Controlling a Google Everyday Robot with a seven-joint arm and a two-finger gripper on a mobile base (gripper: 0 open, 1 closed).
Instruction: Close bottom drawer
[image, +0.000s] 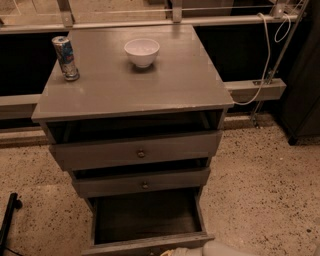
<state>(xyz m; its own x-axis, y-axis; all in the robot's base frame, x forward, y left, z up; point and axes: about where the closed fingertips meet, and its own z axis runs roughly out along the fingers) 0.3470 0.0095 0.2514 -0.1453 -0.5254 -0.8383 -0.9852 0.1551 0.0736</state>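
The bottom drawer (146, 218) is the narrowest of three grey-brown drawers and stands pulled far out, its dark wood-grain box open and empty. Its low front (145, 243) runs along the bottom edge of the view; its knob is hidden. My gripper (172, 252) shows only as a pale tip at the bottom edge, right at the drawer's front, with the white arm (225, 248) behind it to the right.
The mid-width drawer (142, 183) and the widest top drawer (137, 151) each stand slightly out. On the cabinet top (135, 80) are a can (65, 57) and a white bowl (142, 52). A cable (262, 60) hangs at right. A black object (7, 220) lies at the left on the speckled floor.
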